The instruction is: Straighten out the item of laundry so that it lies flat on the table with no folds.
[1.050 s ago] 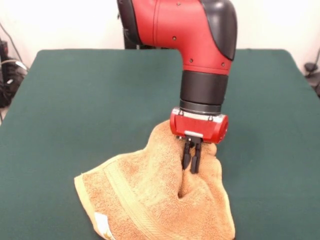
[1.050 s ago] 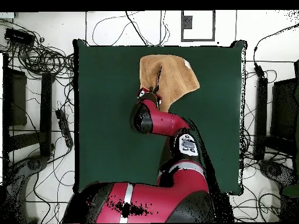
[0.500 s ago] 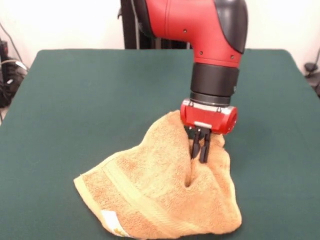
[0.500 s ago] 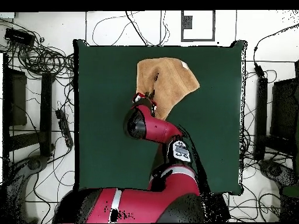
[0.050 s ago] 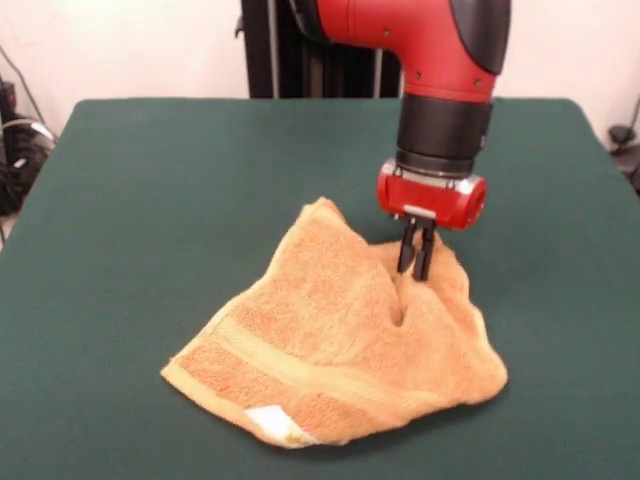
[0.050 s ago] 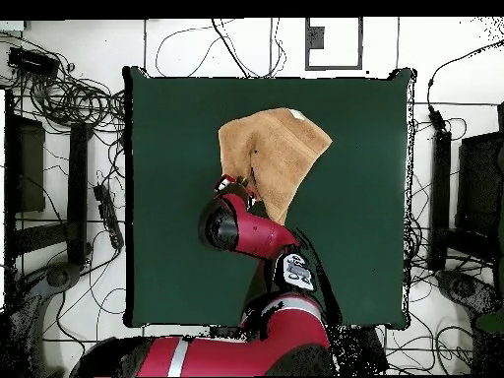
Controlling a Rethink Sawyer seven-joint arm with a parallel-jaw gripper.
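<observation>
My gripper (image 5: 416, 262) pinches the towel (image 5: 330, 350) with fingers together; a weak grip could slip, leaving that crease

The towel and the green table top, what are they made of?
The towel looks like terry cloth: a fuzzy, looped orange-tan pile with a flatter woven band near one edge. The table seems covered in dark green felt or a similar cloth: matte, even, with no shine. The gripper pinches the towel.
</observation>
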